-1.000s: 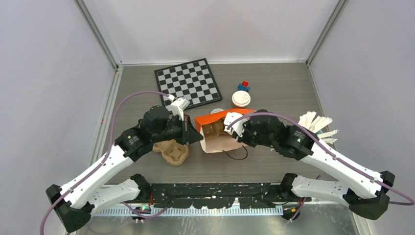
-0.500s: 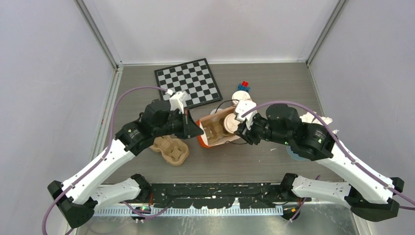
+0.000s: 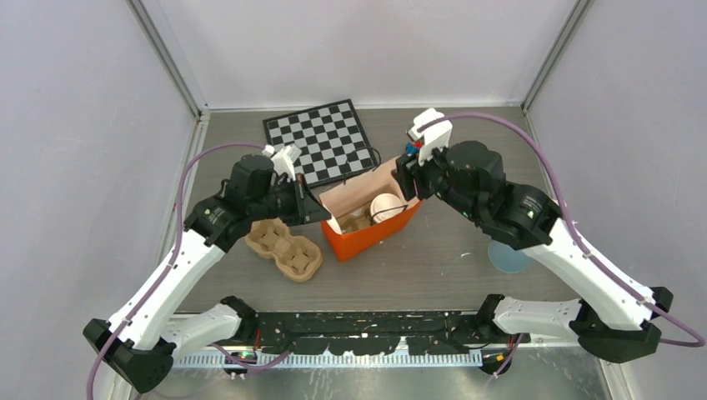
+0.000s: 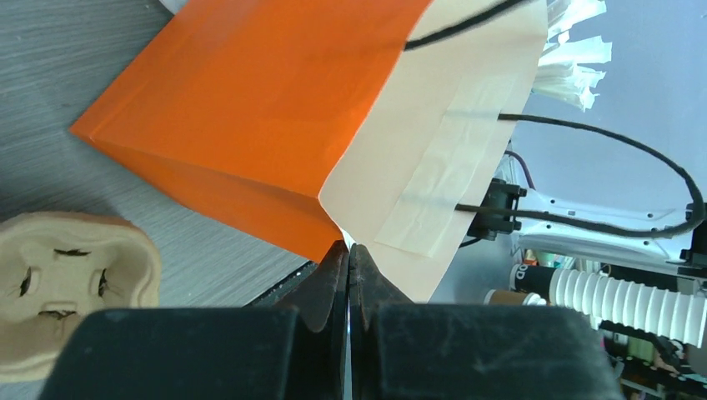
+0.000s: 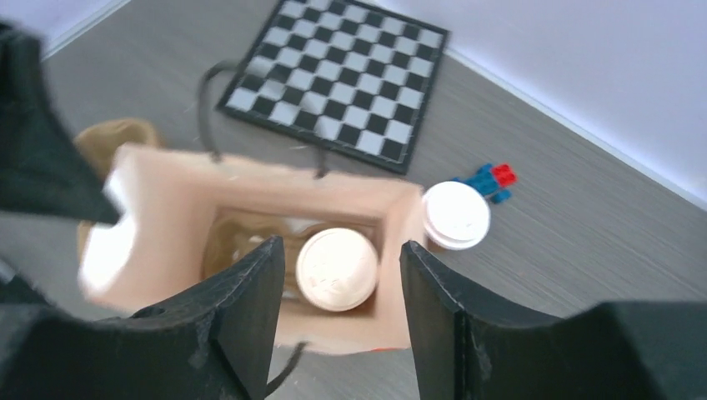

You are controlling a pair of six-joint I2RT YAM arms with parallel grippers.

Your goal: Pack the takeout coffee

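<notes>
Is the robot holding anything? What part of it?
The left gripper pinches the orange paper bag by the rim of its open top. The right gripper is open, holding nothing, above the coffee cup in the bag.

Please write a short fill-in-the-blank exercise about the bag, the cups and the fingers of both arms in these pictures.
1. The bag that the shut left fingers pinch is ____ in colour.
2. One lidded cup stands ____ the bag.
3. The right fingers above it are ____.
4. ____ other lidded cup stands outside.
Missing words: orange, inside, open, one.
</notes>
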